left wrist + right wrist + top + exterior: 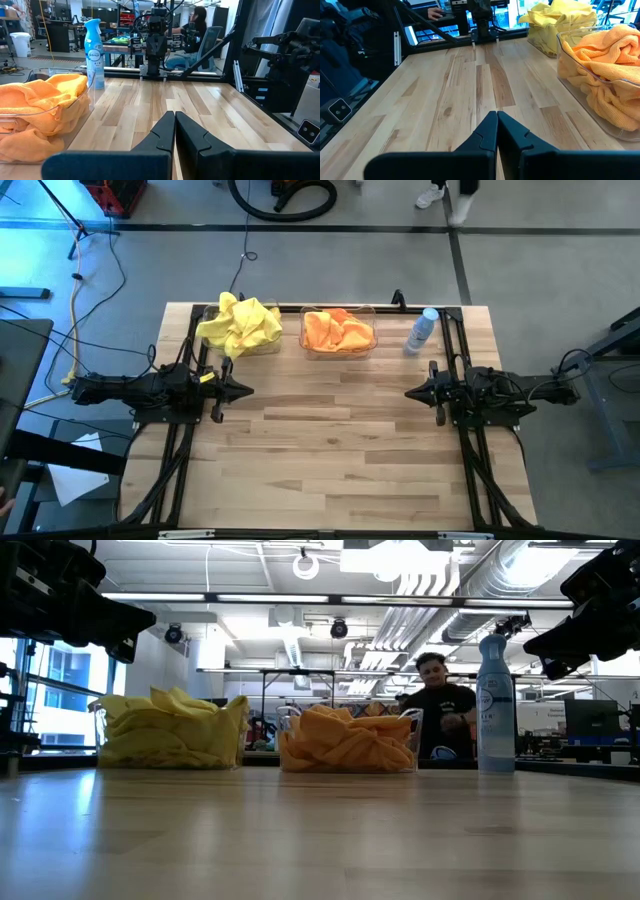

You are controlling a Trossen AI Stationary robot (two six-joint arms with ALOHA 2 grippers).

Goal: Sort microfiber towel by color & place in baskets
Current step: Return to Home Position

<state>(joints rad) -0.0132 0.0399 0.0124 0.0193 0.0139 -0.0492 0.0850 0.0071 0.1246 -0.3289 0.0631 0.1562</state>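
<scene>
Looking straight down, the high view shows a pale wooden tabletop (340,450) with two clear baskets side by side at upper centre. The left basket (266,348) is heaped with yellow towels (238,325); the right basket (338,352) holds orange towels (338,330). A spray bottle (423,330) stands just to its right. The left gripper (246,390) sits at middle left and the right gripper (410,392) at middle right, tips facing each other, well apart. The low view shows both filled baskets in a row at mid-frame, the bottle at right, and a person behind. Each wrist view shows that arm's own fingers pressed together, closed on nothing, over the wood.
</scene>
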